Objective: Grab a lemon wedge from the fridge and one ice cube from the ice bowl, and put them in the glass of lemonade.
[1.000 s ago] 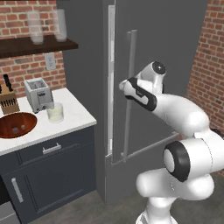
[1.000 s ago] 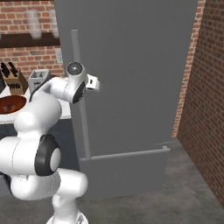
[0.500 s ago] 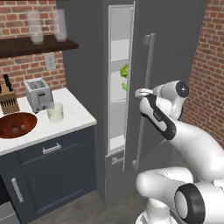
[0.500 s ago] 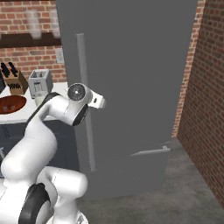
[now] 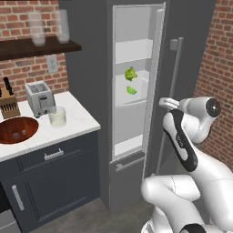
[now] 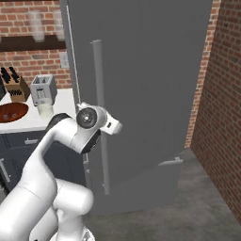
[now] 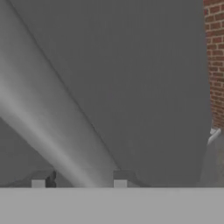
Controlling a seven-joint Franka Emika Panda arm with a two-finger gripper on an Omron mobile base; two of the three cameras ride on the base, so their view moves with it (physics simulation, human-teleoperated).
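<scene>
Three things to fetch or fill: the lemon wedge (image 5: pixel 131 90), the ice cube (image 5: pixel 16 134) and the glass of lemonade (image 5: pixel 58 117); none has been moved into place yet.
Step in hand: the fridge (image 5: pixel 136 82) door is being pulled by its long bar handle (image 6: pixel 100 117); it looks like the first step of the job.
Door: it is swung partly open, so the white shelves are seen in the left base view.
Lemon wedge place: it is seen on a middle shelf of the fridge, near the shelf's front edge, just below a leafy green bunch (image 5: pixel 130 73).
Ice cube place: small pale cubes are seen in the ice bowl (image 5: pixel 18 129), which sits at the left end of the counter (image 5: pixel 82 119).
Glass place: it is stood near the front edge of the counter, just in front of the toaster (image 5: pixel 40 98) and beside the bowl.
Jaws: they are set partway open, with the bar handle between the two tips of the gripper (image 7: pixel 79 177) in the hand view. The handle seems to be held, but whether the tips press it tight cannot be told.
Next move: the door likely needs to be swung wider. Then the handle must be let go and the hand brought round to the middle shelf, with care so the leafy bunch is not bumped.
</scene>
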